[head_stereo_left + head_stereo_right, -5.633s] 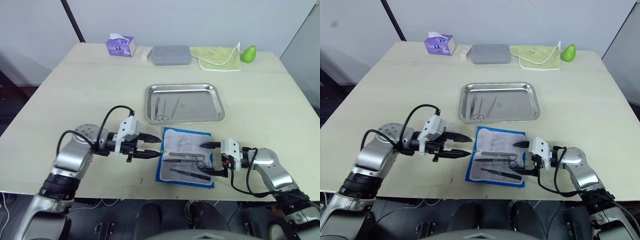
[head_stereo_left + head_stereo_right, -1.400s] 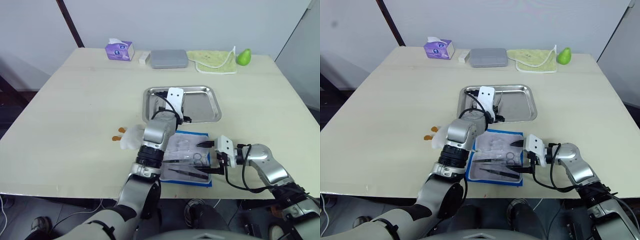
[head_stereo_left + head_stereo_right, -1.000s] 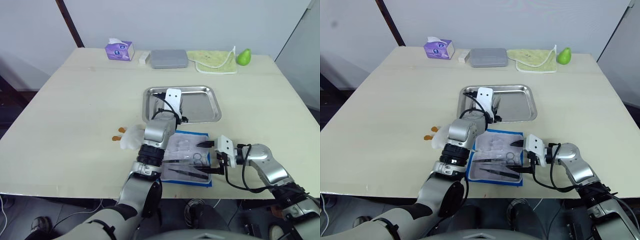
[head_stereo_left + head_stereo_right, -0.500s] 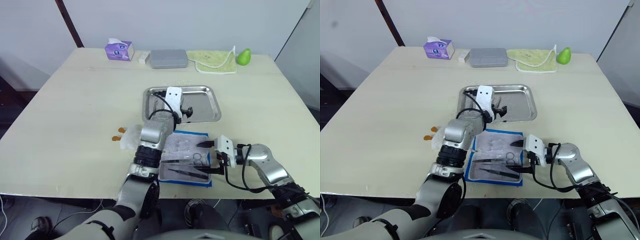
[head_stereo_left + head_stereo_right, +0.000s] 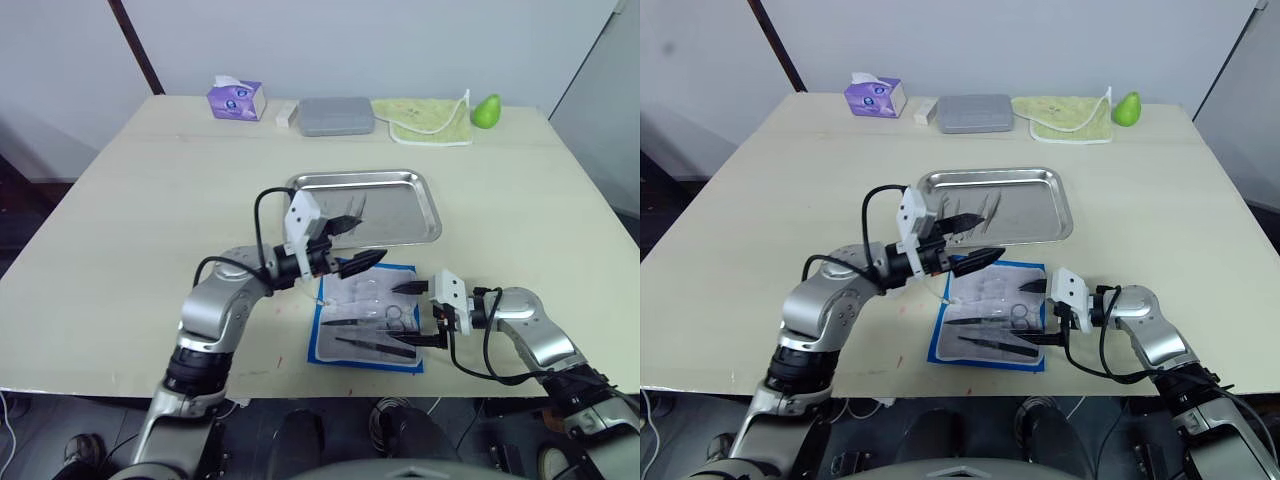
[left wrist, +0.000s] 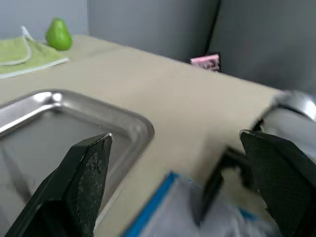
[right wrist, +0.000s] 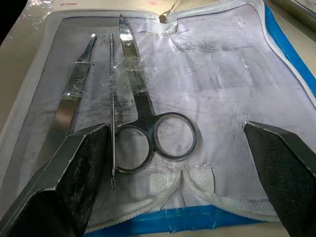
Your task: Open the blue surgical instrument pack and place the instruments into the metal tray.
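Observation:
The blue surgical instrument pack (image 5: 366, 318) lies unfolded on the table, whitish lining up. Scissors (image 7: 148, 123), a flat scalpel handle and a thin probe (image 7: 112, 123) rest on that lining. Just beyond the pack sits the metal tray (image 5: 400, 205), with a few thin instruments (image 5: 990, 206) at its left part, partly hidden by my left fingers. My left gripper (image 5: 355, 242) hovers open and empty over the tray's near rim and the pack's far edge. At the pack's right side, low over the lining, my right gripper (image 5: 413, 316) is open with nothing held.
Along the table's far edge stand a purple tissue box (image 5: 238, 98), a small white block (image 5: 285, 115), a grey hard case (image 5: 334, 115), a green cloth (image 5: 425, 112) and a green pear (image 5: 486, 110). Bare tabletop lies left and right of the tray.
My left arm has swung back out to the left, and its gripper has drawn from over the tray's inside to its near rim. The right gripper has stayed put.

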